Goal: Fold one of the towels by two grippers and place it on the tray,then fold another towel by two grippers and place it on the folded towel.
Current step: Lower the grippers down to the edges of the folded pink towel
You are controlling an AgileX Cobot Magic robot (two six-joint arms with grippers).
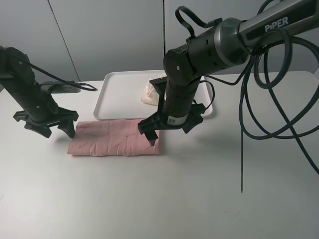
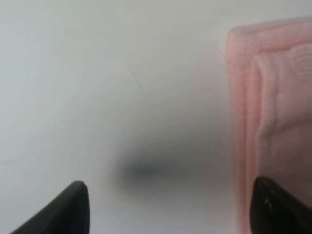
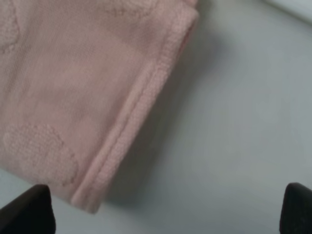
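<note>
On the table point(image 1: 149, 199) a folded towel point(image 1: 114, 137) lies lengthwise from left to right. Just behind it sits a tray point(image 1: 122, 97), with a second towel point(image 1: 149, 93) in its right part. Your left gripper point(image 1: 57, 132) is at the folded towel's left end, one finger above the cloth and the other above bare table. Your right gripper point(image 1: 169, 130) stands likewise over the towel's right end, in front of the tray.
</note>
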